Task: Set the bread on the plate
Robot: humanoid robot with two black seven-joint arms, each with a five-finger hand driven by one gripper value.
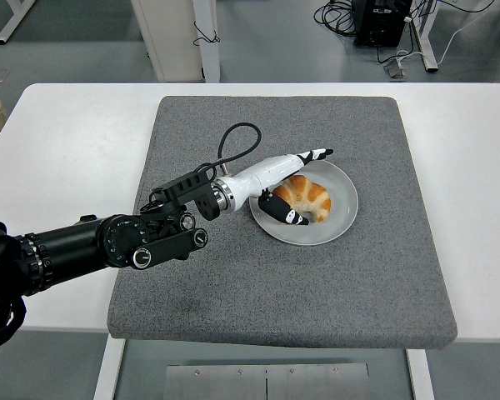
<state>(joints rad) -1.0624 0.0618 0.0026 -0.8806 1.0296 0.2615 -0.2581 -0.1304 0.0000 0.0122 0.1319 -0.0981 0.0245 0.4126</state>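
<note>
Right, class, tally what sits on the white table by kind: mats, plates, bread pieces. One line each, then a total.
Grey mat: 1
Grey plate: 1
Bread (croissant): 1
Total: 3

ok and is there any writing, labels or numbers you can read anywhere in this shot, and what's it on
None that can be read.
The left hand, the bread, the plate, the grey mat and the white table show no print.
The black box on the floor at the top is too small to show any label.
</note>
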